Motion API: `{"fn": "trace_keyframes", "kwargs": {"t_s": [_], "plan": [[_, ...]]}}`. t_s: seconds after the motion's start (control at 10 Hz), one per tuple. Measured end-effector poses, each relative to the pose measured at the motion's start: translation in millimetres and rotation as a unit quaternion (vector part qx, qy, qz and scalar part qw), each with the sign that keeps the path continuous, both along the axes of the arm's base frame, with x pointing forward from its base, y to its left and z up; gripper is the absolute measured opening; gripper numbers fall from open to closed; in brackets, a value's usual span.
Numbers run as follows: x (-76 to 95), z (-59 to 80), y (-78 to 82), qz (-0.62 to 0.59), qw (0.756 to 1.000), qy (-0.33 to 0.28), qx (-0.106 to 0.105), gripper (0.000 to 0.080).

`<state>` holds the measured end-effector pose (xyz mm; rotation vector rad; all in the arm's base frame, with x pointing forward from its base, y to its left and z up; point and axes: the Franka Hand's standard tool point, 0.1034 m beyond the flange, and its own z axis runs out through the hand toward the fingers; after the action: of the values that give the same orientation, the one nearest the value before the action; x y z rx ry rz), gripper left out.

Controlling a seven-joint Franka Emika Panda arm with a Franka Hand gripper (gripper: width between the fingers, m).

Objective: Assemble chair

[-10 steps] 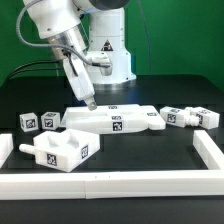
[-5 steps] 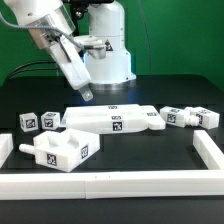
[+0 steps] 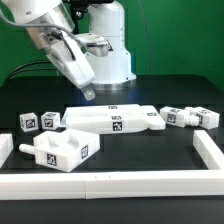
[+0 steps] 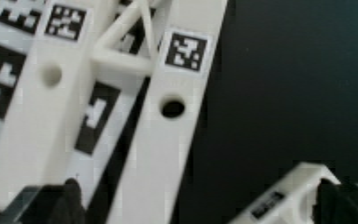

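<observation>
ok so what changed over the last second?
The pincer rose a little from just above the flat slab, and the arm swung toward the exterior view's left. Most of that came early; the last half second shows almost no change. Nothing was taken hold of or let go. The slab, the notched block, the small tagged cubes and the legs stayed put.

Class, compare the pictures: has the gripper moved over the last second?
Yes. In the exterior view the gripper has risen, leaving a wider gap above the long flat white slab, which has stayed put.
</observation>
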<state>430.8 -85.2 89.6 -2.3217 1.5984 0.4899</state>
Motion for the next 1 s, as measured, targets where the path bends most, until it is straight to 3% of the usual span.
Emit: {"fn": "trace_keyframes", "kwargs": {"t_s": [0.3, 0.7, 0.9, 1.0], "plan": [[39.9, 10.5, -14.1, 0.119, 0.993, -0.025, -0.015, 0.0649], [41.0, 4.5, -15.4, 0.114, 0.993, -0.033, -0.017, 0.0649], [49.8, -13.1, -28.1, 0.127, 0.990, -0.045, -0.036, 0.0649], [64.4, -12.9, -30.1, 0.137, 0.986, -0.070, -0.069, 0.0649]]}}
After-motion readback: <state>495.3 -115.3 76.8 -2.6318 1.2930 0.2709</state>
